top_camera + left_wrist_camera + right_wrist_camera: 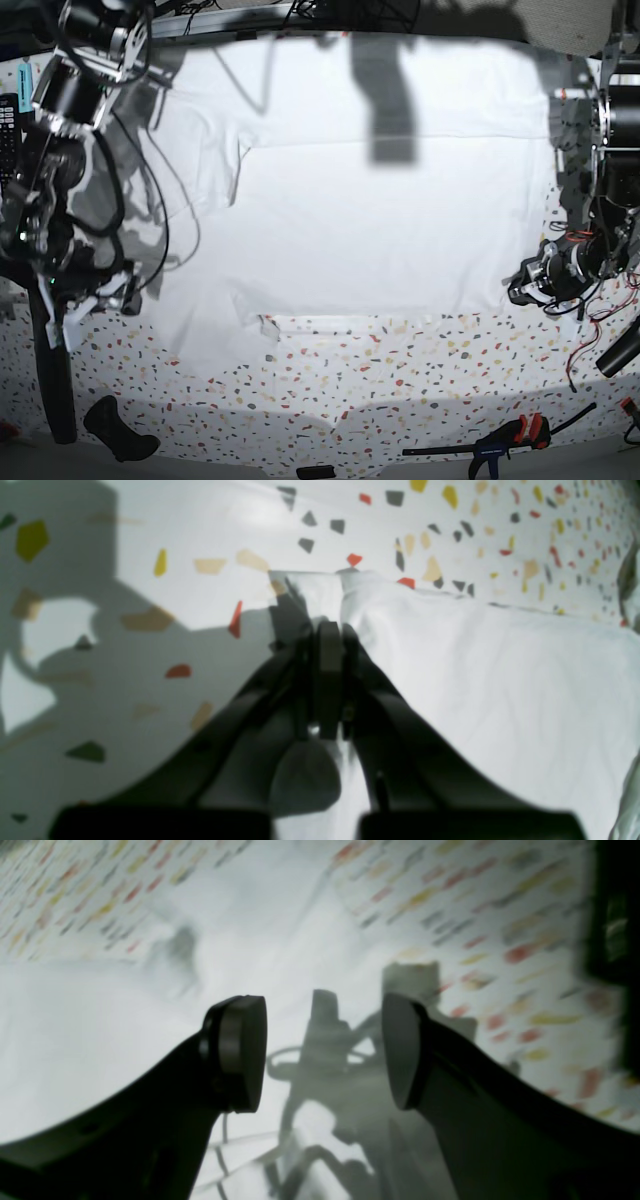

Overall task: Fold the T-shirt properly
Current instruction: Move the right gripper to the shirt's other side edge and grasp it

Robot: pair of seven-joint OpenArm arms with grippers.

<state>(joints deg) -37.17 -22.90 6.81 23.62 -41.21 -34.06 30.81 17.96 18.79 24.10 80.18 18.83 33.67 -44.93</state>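
Now the left gripper (327, 630) is pinching the edge of the T-shirt (500, 680). At the lower middle, the right gripper (322, 1050) is partly open, holding nothing.

No text, label, brand, number or sign can be read in any of the three views. The T-shirt (350, 220) is plain white with no print. The desk (400, 380) carries only a speckled pattern of coloured flecks, no lettering. At the left edge of the base view a dark device (8, 125) beside the arm has rows of small marks, too small and blurred to read. The right wrist view is blurred throughout.
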